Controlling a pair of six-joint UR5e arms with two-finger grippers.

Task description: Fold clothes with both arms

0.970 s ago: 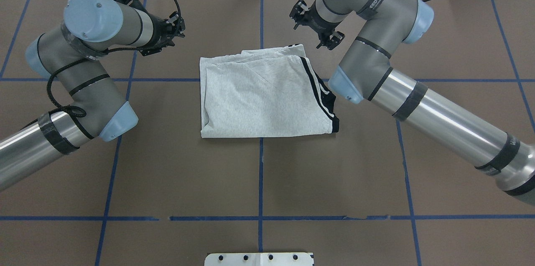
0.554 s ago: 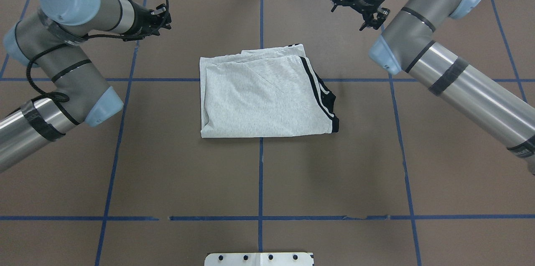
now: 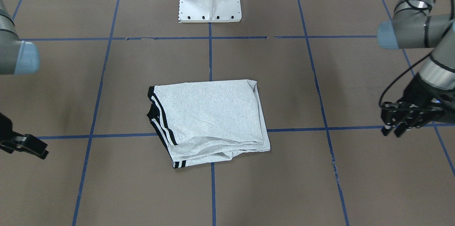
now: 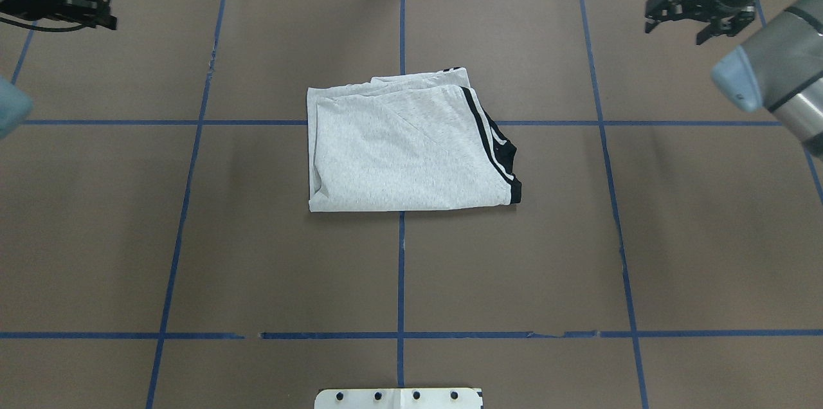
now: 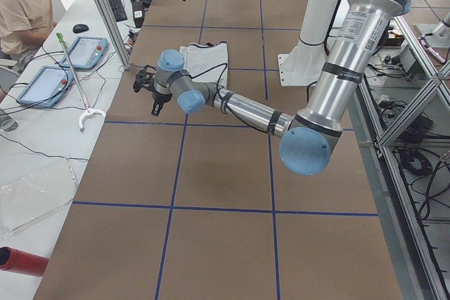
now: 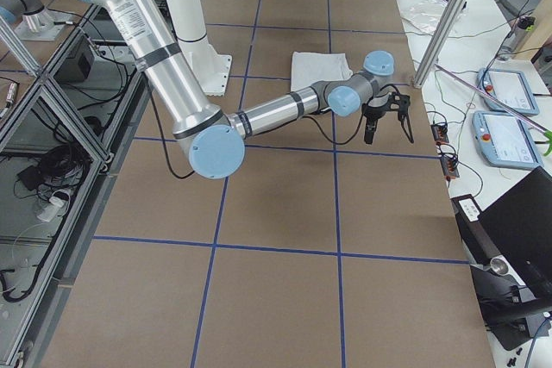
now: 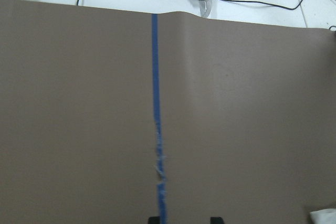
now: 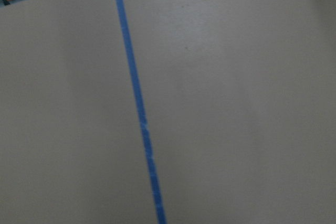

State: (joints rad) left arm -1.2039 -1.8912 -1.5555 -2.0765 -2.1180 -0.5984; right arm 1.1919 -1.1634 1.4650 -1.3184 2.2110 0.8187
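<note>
The grey T-shirt lies in the middle of the brown tabletop. It is folded into a flat block with several layers. Its sleeve cuff, with black stripes, lies along the right edge of the block in the view from above. No picture on the shirt shows.

The left hand is in the upper left corner of that view, well apart from the shirt. Its wrist camera shows two fingertips set apart at the bottom edge, so it is open, and it holds nothing. The right hand is in the upper right corner, also well apart from the shirt. Its fingers are spread wide and it is empty too. Each wrist camera sees mostly bare tabletop and a blue tape line.

I think the folding is done, or very close to done, and both hands stand clear of the work. The far edge of the block looks a bit uneven. If one more fold is wanted, both hands need to come in, go low, and pinch two corners of one side together. If not, they can just stay away.
</note>
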